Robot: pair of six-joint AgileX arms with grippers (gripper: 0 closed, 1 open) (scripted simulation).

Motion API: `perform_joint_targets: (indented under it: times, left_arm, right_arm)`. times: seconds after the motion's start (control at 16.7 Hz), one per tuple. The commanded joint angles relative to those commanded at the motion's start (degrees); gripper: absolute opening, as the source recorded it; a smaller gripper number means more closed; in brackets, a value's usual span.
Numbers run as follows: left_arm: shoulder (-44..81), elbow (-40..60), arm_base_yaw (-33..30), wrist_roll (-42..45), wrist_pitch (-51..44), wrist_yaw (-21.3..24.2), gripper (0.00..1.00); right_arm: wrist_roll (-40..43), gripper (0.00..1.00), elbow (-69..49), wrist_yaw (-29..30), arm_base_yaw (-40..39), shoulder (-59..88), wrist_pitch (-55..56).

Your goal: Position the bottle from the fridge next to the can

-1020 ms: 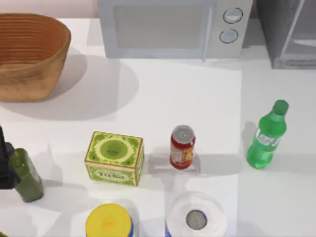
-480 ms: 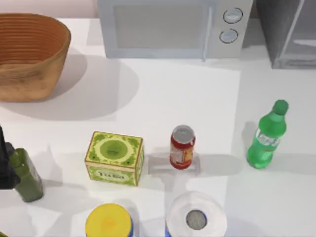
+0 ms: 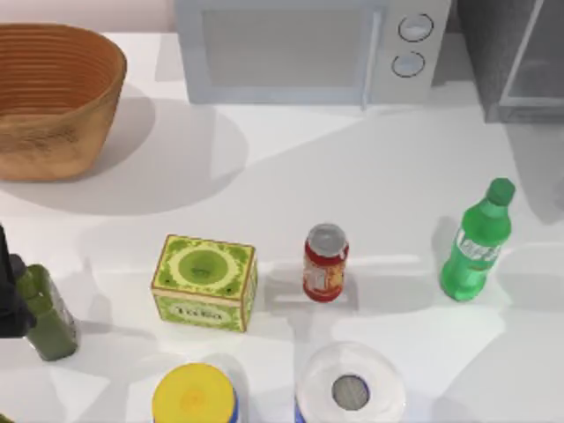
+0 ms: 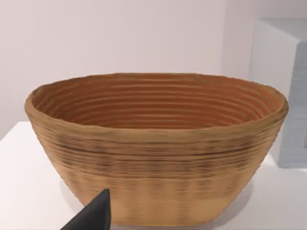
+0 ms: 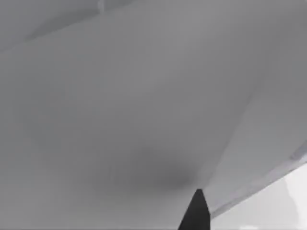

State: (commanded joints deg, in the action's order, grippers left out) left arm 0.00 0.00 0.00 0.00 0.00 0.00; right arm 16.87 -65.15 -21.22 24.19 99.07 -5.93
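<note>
The bright green bottle (image 3: pixel 477 241) stands upright on the table at the right, apart from the fridge (image 3: pixel 507 53) at the back right corner. The small red can (image 3: pixel 325 263) stands upright near the table's middle, about a bottle's height to the left of the bottle. My left arm (image 3: pixel 8 286) is parked at the table's left edge, and a dark part of my left gripper (image 4: pixel 94 216) faces the basket. A dark part of my right gripper (image 5: pixel 196 211) hangs close in front of a grey surface.
A white microwave (image 3: pixel 308 48) stands at the back and a woven basket (image 3: pixel 53 97) at the back left. A green box (image 3: pixel 204 282) sits left of the can. A dark olive bottle (image 3: pixel 48 313), a yellow-lidded jar (image 3: pixel 194 397) and a white-lidded container (image 3: pixel 350 388) line the front.
The fridge's pale door panel has turned grey, and shadows have spread over the table's right side. The bottle, the can and the left arm have not moved.
</note>
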Motion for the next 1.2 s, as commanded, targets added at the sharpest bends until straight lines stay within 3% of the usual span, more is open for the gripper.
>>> perform_joint_targets:
  times: [0.24, 0.42, 0.84, 1.2]
  left_arm:
    - [0.0, 0.0, 0.0, 0.0, 0.0, 0.0, 1.0]
    - [0.0, 0.0, 0.0, 0.0, 0.0, 0.0, 1.0]
    - [0.0, 0.0, 0.0, 0.0, 0.0, 0.0, 1.0]
    - [0.0, 0.0, 0.0, 0.0, 0.0, 0.0, 1.0]
  right_arm:
    - [-10.37, 1.0, 5.27, 12.26, -15.64, -3.86, 5.9]
    - [-15.31, 1.0, 7.83, 18.03, -21.75, -5.97, 8.79]
    - [-16.0, 1.0, 7.59, 19.39, -21.78, -5.24, 8.98]
    - [-16.12, 1.0, -7.01, 19.51, -21.88, 6.49, 6.22]
